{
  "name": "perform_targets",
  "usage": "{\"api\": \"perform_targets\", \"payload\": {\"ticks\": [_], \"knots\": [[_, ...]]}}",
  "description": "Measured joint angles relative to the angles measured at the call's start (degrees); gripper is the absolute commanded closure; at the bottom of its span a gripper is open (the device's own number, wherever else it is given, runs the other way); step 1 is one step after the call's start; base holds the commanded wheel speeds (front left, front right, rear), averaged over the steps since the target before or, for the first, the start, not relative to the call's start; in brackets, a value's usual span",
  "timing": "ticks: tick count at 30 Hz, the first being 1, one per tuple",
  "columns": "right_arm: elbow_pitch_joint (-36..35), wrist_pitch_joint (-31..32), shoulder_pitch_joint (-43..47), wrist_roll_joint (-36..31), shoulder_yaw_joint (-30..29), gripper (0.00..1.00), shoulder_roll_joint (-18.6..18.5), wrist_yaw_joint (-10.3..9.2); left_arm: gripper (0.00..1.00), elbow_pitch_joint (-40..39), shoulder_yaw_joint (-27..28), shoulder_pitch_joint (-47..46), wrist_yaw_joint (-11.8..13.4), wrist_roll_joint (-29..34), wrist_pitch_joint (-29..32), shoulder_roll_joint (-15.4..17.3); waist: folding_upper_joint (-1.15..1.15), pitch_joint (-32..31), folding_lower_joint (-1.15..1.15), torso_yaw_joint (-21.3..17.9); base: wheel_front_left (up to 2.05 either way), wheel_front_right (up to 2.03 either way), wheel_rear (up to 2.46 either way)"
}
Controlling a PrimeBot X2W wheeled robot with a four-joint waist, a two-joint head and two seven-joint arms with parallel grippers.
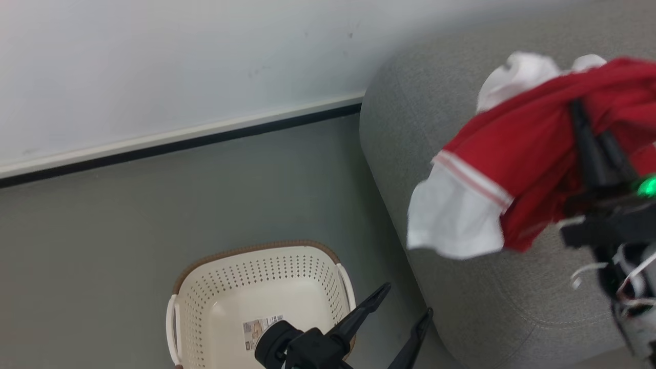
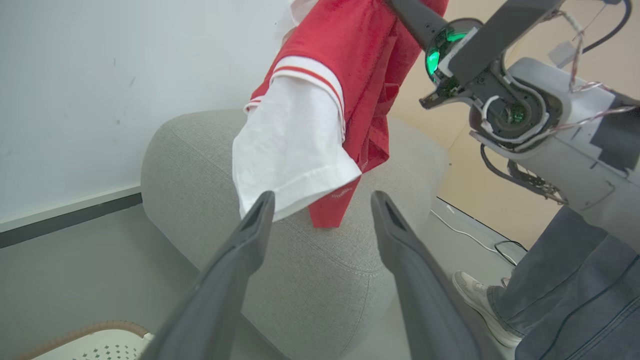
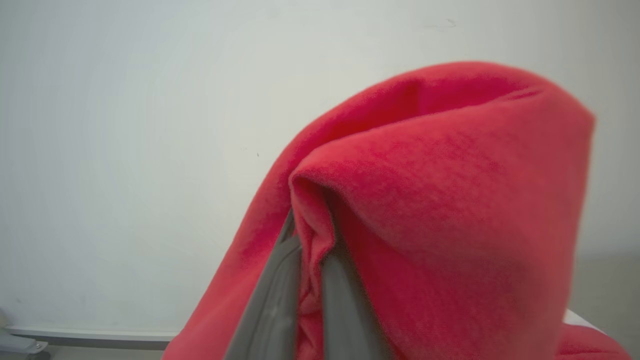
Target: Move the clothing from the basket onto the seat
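The jersey [image 1: 517, 154] is bright red with white sleeves and thin red-and-white stripes at the sleeve seam. The basket [image 1: 241, 277] is cream, dotted with rows of small holes, its rim brown. The sofa [image 1: 410, 102] is grey, the floor [image 1: 102, 241] dull grey-green.

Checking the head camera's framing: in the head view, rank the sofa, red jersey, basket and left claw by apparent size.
1. sofa
2. red jersey, though held up nearer the camera
3. basket, cut off by the bottom edge
4. left claw
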Motion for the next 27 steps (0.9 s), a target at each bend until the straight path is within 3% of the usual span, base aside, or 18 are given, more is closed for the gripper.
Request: {"api": "perform_targets", "payload": {"ticks": [8,12,18,22,27], "knots": [[15.4,3.6,-21.3,4.2,-12.3,1.00,-7.8,-0.05,0.00,-0.4,1.3,-3.7,0.0,1.3,1.6,0.6,0.00,6.5,0.00,2.9,0.00,0.00,0.00],[23.2,5.1,-29.9,7.8,-18.0,1.00,-10.7,-1.32,0.00,-1.3,2.1,-4.4,0.0,2.7,2.9,2.7,0.00,9.7,0.00,4.8,0.00,0.00,0.00],[32.0,5.7,-38.3,9.2,-22.2,1.00,-14.8,-3.31,0.00,-4.1,4.6,-5.5,0.1,3.8,4.0,5.5,0.00,14.8,0.01,7.3,0.00,0.00,0.00],[37.1,5.4,-39.8,9.5,-22.5,1.00,-14.7,-4.37,0.00,-5.9,6.9,-5.7,0.1,4.0,4.5,7.3,0.00,18.5,0.00,8.2,0.00,0.00,0.00],[45.5,3.3,-38.3,10.6,-22.4,1.00,-10.3,-5.06,0.00,-7.4,10.5,-8.3,0.5,5.0,5.7,8.8,0.01,23.7,0.01,7.8,0.00,0.00,0.00]]}}
